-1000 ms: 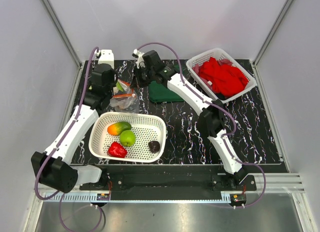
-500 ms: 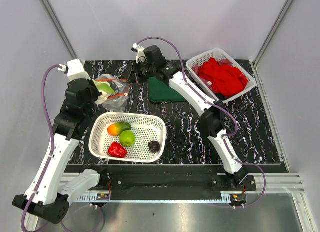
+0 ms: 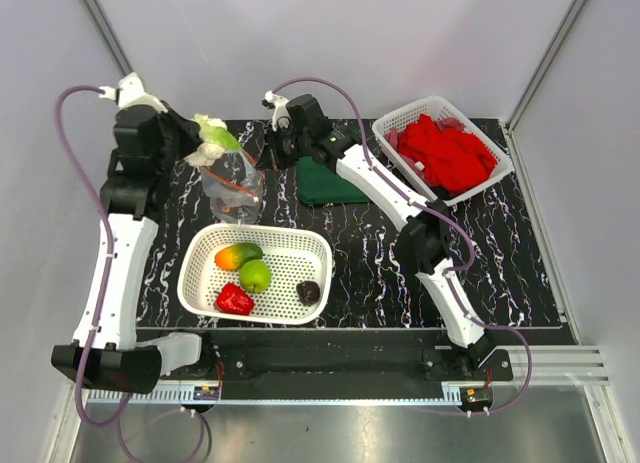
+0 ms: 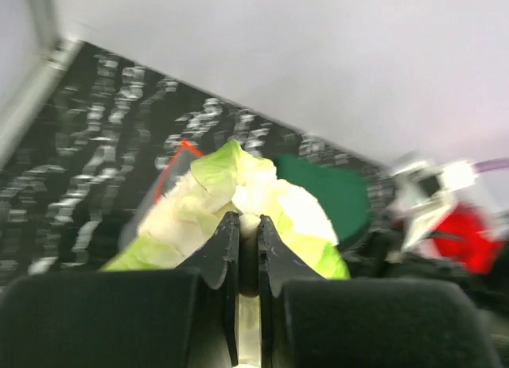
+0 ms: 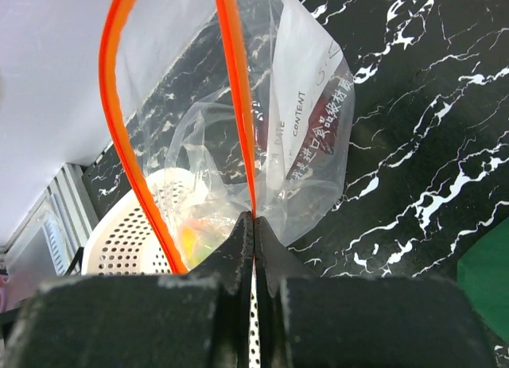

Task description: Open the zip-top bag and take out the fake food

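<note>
At the left, the left gripper [image 4: 242,225] is up high, pinching the cauliflower [image 3: 216,135] tight. Next over, the zip-top bag [image 3: 236,183] hangs open by the white basket [image 3: 292,255] holding the mango [image 3: 238,254], apple [image 3: 256,275] and red pepper [image 3: 234,300]. The right wrist view shows the right gripper [image 5: 253,218] clamped on the bag's orange strip [image 5: 119,129], beside the printed label [image 5: 306,137]. The green cloth [image 3: 328,186] and red cloths [image 3: 448,151] lie further right.

Bag [image 5: 306,106]: thin clear plastic, crinkled, glossy. Zip strip [image 5: 119,153]: smooth orange plastic. Cauliflower [image 4: 254,193]: moulded plastic, bumpy, dull sheen. Pepper [image 3: 234,300]: glossy plastic. Basket [image 3: 290,258]: white perforated plastic. Table [image 3: 520,253]: black marble-look, polished. Green cloth [image 3: 325,183], red cloths [image 3: 450,153]: soft matt fabric. Left gripper [image 4: 245,223], right gripper [image 5: 253,221]: matt black grainy plastic.
</note>
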